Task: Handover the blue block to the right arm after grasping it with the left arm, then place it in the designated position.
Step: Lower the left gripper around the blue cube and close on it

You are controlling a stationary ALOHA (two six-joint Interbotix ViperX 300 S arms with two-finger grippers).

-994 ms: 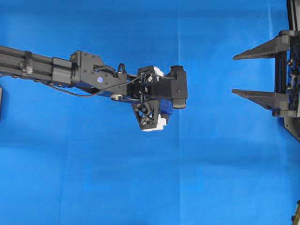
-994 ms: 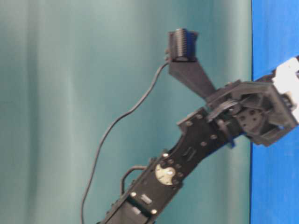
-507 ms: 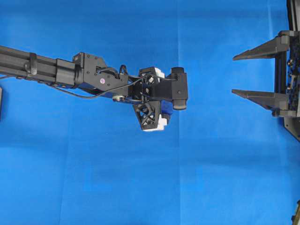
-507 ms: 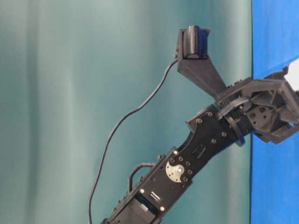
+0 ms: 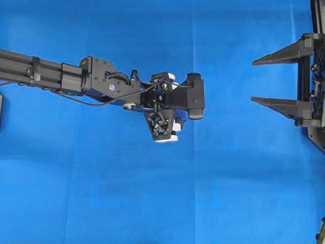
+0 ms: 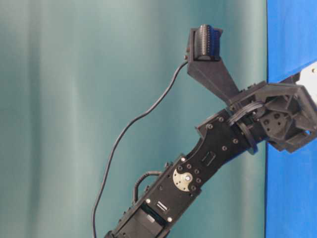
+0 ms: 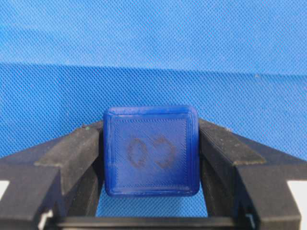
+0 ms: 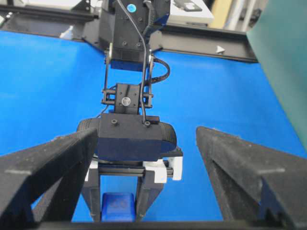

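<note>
The blue cloth (image 5: 101, 193) lies under the left arm (image 5: 45, 73). The left gripper (image 7: 149, 158) has its fingers against both sides of the blue block (image 7: 150, 149), which probably rests on the cloth. Squeeze firmly and lift straight. The right gripper (image 8: 144, 163) waits wide apart, well beyond.
</note>
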